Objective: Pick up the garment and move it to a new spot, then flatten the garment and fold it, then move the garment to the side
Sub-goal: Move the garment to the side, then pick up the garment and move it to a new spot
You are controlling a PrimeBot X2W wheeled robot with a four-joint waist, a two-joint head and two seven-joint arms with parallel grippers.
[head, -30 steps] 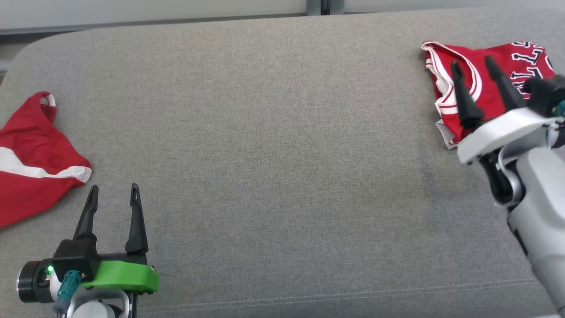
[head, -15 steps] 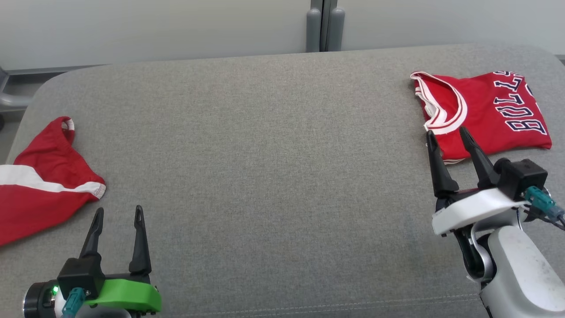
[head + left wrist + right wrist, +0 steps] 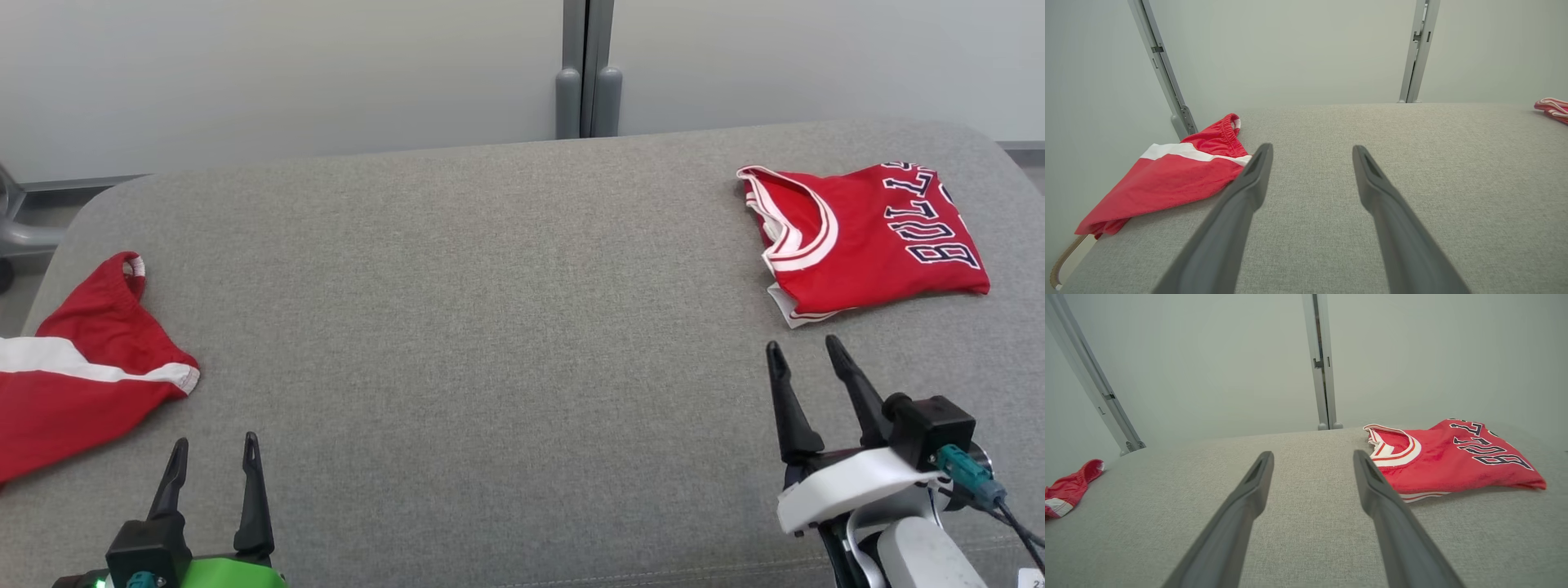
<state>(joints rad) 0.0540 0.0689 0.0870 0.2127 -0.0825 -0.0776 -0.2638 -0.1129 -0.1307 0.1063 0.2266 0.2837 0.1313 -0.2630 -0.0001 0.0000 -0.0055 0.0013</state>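
Note:
The garment (image 3: 873,245), a red jersey with white trim and dark lettering, lies folded flat at the far right of the grey padded table (image 3: 490,286). The right wrist view shows the jersey (image 3: 1453,465) just ahead and to the right of the fingers. My right gripper (image 3: 802,343) stands open and empty a short way in front of the jersey's near edge, not touching it; its fingers are spread in its own view (image 3: 1313,453). My left gripper (image 3: 214,442) is open and empty near the front left edge, also spread in its wrist view (image 3: 1311,147).
Red shorts (image 3: 82,384) with a white stripe lie at the table's left edge, partly hanging over it, close to the left gripper (image 3: 1175,179). A pale wall with a grey metal post (image 3: 588,73) stands behind the table.
The head camera has tilted up, so the whole picture slid down. My right gripper has drawn back from over the jersey toward the near edge. The jersey stays put, and the left arm has drawn back a little.

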